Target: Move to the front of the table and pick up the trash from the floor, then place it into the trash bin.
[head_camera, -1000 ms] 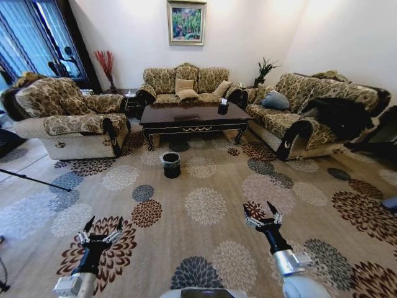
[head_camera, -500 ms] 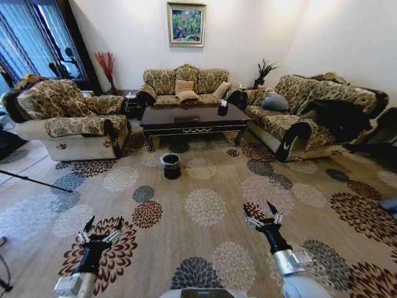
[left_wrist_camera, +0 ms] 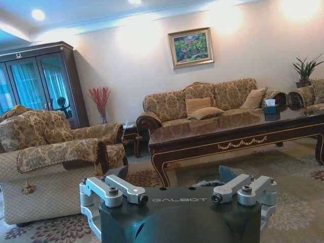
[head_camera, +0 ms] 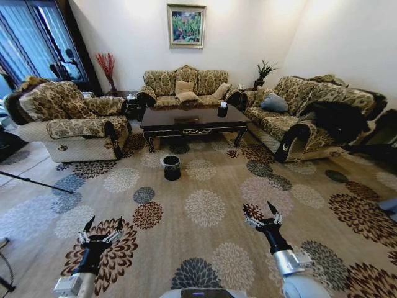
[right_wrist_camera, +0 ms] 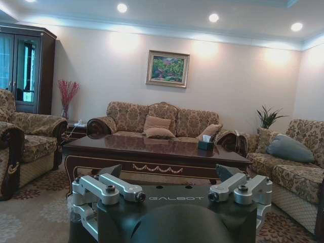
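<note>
Facing the far desk with both left gripper and right gripper fingers spread empty, we had the trash bin well ahead of us.

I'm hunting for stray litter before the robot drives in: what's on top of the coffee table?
On the table stand a dark tissue box near its right end and a flat dark object at mid-top. The floor beneath it is shadowed, so litter there cannot be seen.

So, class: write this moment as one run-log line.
phase: approach | left tool: open, empty | right tool: open, empty | trash bin: before coffee table | carpet
</note>
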You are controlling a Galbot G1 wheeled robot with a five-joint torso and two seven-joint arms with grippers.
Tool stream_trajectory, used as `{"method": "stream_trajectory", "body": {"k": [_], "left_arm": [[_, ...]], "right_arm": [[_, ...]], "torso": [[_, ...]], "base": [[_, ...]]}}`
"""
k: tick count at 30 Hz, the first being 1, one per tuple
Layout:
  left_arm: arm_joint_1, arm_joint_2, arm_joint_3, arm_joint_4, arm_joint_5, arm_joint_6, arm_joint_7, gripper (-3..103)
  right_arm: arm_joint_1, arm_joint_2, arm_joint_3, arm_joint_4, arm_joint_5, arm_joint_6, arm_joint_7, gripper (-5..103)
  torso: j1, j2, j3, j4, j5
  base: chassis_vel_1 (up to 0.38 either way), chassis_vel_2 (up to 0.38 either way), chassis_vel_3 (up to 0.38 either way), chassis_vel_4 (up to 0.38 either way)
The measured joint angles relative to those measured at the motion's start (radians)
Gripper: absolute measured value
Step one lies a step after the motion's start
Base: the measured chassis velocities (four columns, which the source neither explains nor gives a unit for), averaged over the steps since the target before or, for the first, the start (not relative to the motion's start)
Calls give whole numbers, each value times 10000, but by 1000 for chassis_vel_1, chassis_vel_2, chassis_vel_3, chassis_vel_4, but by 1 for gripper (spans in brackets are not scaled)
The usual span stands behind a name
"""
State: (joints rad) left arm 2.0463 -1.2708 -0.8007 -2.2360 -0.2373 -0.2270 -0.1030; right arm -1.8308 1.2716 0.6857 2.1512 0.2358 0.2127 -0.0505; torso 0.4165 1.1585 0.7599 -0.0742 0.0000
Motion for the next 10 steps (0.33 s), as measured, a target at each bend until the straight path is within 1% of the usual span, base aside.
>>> {"method": "stream_trajectory", "body": {"k": [10], "left_arm": [[0,0,0,0,1,0,0,100]], "right_arm": [[0,0,0,0,0,0,0,100]], "torso": [[0,-7,-3,0,0]], "base": [[0,0,0,0]]}}
